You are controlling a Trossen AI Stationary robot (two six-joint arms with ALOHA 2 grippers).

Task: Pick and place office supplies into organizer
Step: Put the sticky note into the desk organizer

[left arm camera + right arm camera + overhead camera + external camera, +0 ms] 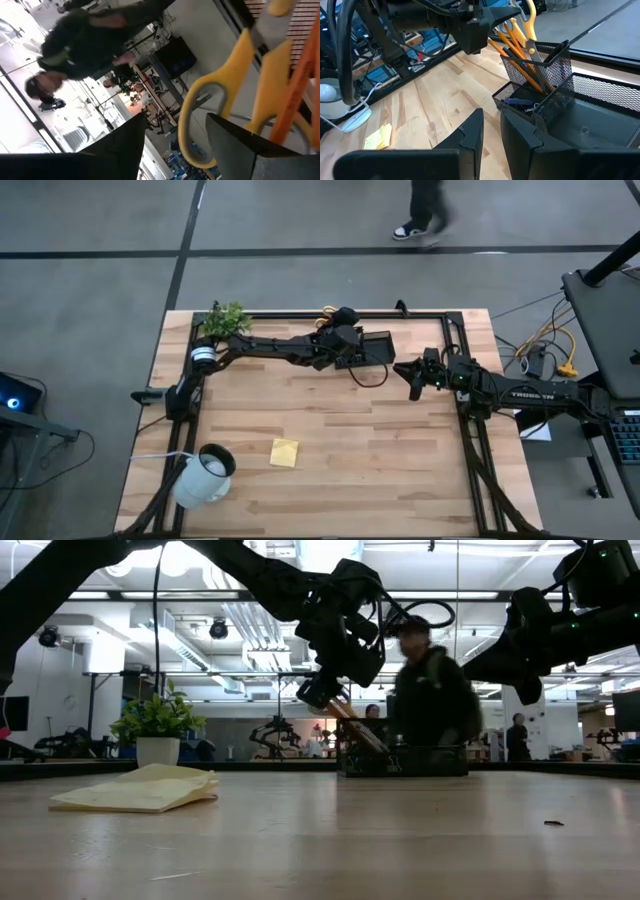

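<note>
The black mesh organizer point(555, 85) stands at the table's far edge point(378, 348). Yellow-handled scissors point(526, 22) and orange pencils point(520, 55) lean in its tall cup, handles and ends up. My left gripper point(177, 117) is open at the scissors' handle loop point(200, 100), level and coming from the table's left point(352, 352). My right gripper point(492, 112) waits just right of the organizer point(412, 377), with a narrow gap and nothing between the fingers. A yellow sticky-note pad point(284, 452) lies flat on the near middle of the table. My left gripper stands open with its fingers point(235, 145) close beside the scissors' yellow handle loop and a pencil point(295, 90). Whether a finger touches either, I cannot tell. The scissors rest in the organizer's cup.
A white desk lamp stands near the left front corner. A small green plant point(225, 320) stands at the far left. A black frame rail point(470, 440) borders the table. A person point(430, 690) passes behind the far edge. A tiny dark bit point(553, 823) lies near the front right.
</note>
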